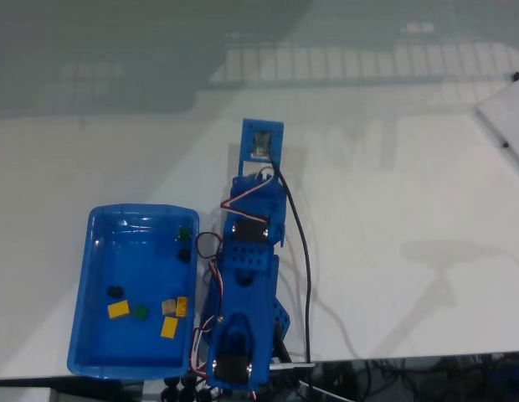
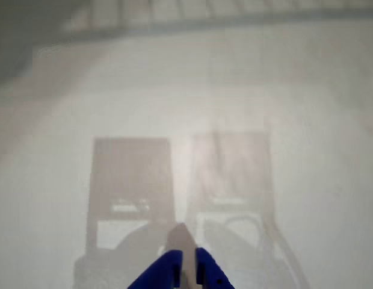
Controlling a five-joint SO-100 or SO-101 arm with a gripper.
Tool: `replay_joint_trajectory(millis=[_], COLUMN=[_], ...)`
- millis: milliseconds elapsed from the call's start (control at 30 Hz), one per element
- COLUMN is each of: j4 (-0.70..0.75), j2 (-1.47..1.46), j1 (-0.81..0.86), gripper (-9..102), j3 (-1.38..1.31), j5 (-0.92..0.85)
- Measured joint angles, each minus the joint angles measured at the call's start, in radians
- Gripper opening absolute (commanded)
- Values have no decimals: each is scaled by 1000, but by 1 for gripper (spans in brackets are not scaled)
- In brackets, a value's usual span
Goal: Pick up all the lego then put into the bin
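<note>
Pincer (image 2: pixel 188 269): in the wrist view its two blue tips stand nearly together with a thin gap, nothing between them, above bare white table (image 2: pixel 295 120). In the fixed view the arm (image 1: pixel 247 285) is folded just beside the bin (image 1: pixel 88 276). The lego (image 1: pixel 119 309) lies inside the bin, yellow, green, black and tan pieces scattered on its floor. Judgement: bricks are light, rigid and smooth, liable to slip; take each across two opposite flat sides.
</note>
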Motion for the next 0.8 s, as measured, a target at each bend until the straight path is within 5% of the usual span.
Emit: replay_joint_trajectory(millis=[233,533,800], j4=[112,430,503], j2=[60,192,196], j1=[-11,-72,-83], gripper=[0,0,0], j3=[18,18,18], j5=[-31,-51,-55])
